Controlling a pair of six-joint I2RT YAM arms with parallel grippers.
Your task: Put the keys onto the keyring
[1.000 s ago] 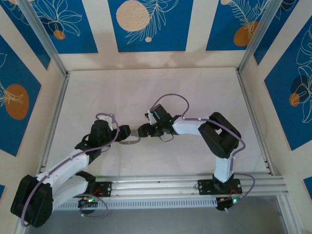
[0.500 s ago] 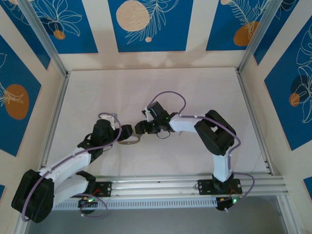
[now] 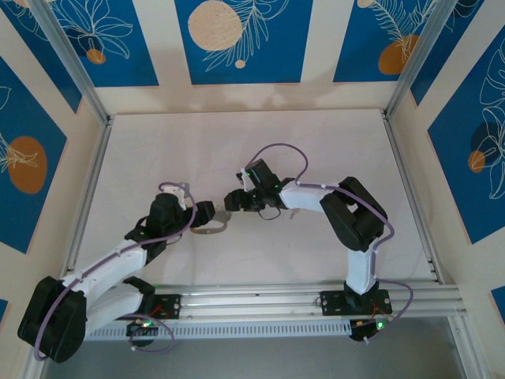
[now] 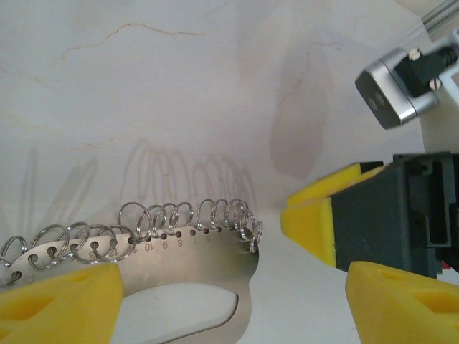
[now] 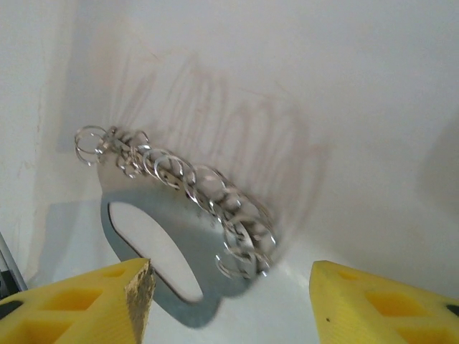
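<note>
Flat grey keyring [image 4: 193,261] up close: oval cutout, numbered holes, small wire rings [image 4: 215,215] standing along its curved edge. It sits low at the pale, veined table [image 3: 316,142], between the left gripper's [image 4: 233,304] wide-spread yellow pads, unclamped. The right gripper [image 5: 231,276], jaws apart and empty, hovers just beside the keyring's ringed end. Blue leaf-print walls [image 3: 237,39] stand well beyond it.

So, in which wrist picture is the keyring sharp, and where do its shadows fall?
Left wrist view: the keyring is sharp, its small rings throw soft looped shadows on the table behind. Right wrist view: the keyring is blurred, most at the rings, with pale shadows above it. Top view: too small to judge.
</note>
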